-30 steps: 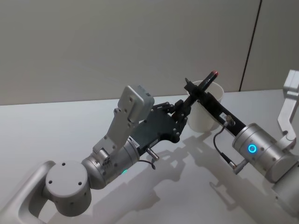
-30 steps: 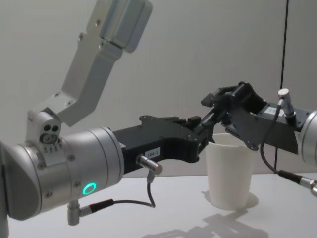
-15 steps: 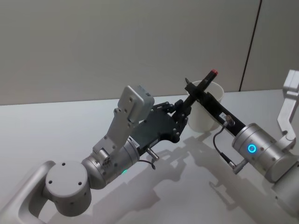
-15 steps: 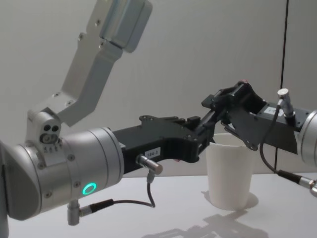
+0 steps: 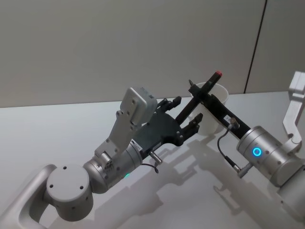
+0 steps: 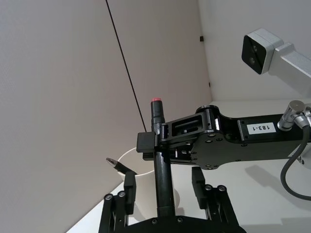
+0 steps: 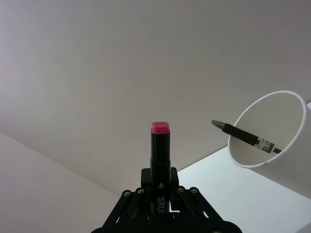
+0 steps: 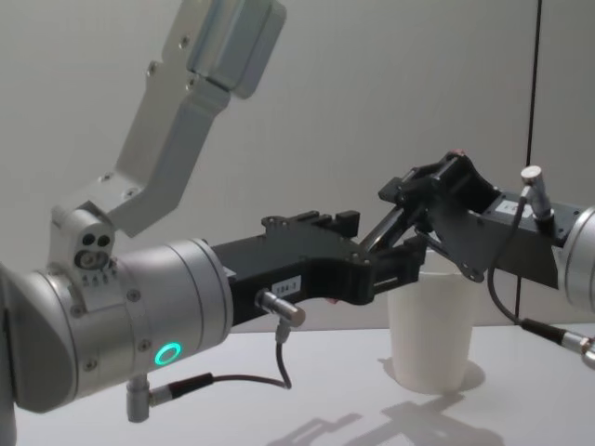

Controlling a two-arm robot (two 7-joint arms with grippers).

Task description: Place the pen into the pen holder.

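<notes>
While the pen holder (image 5: 211,110), a white paper cup, stood upright on the grey table (image 5: 57,129), the pen (image 5: 198,101), a black marker with a red end cap, was held aslant just beside the cup's rim on the robot's side, above the table. Long axis: a steep diagonal, red cap uppermost and pointing up and away from the robot past the rim, lower end down toward the left gripper (image 5: 186,116). Right gripper (image 5: 197,95): fingers closed on the marker's upper barrel, just below the cap, above rim height. Left gripper: fingers spread wide, one on either side of the marker's lower barrel with a gap to each, gripping nothing, level with the cup's wall. Cup contents: a second, slim black pen (image 7: 245,136), leaning on the inner wall, tip projecting above the rim
</notes>
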